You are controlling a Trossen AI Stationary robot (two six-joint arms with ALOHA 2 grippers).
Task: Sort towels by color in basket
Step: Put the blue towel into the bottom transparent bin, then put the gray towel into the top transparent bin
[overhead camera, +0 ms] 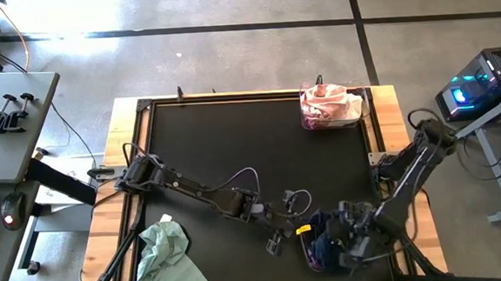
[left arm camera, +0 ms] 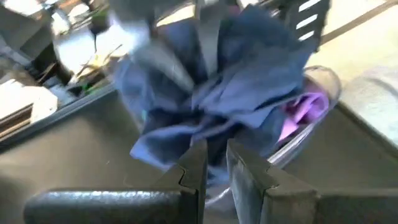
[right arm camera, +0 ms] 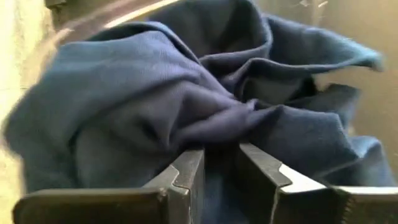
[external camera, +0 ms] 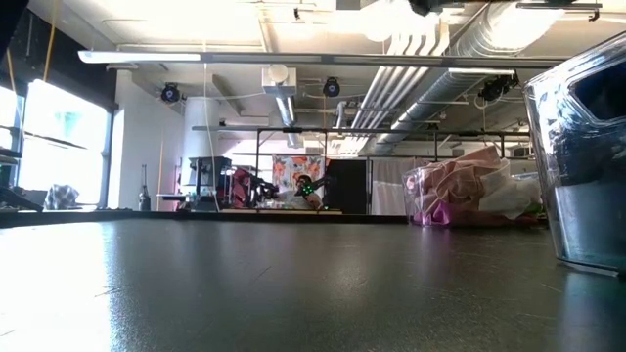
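Navy towel (right arm camera: 186, 106) | only the right end effector is at it | writing: none legible, possibly blurred

The table (overhead camera: 233, 133) holds a bin (overhead camera: 331, 108) at its far right corner, with towels (overhead camera: 325, 101) heaped in it. A second bin (overhead camera: 320, 251) sits at the near edge, right of centre, with a cloth (overhead camera: 326, 240) in it. Another cloth (overhead camera: 166, 255) lies loose at the near left corner, well apart from both bins. The left arm reaches across from the left edge, its gripper (overhead camera: 282, 234) just left of the near bin. The right arm comes in from the right edge, its gripper (overhead camera: 348, 239) at that bin's right side, so the bin lies between the two.
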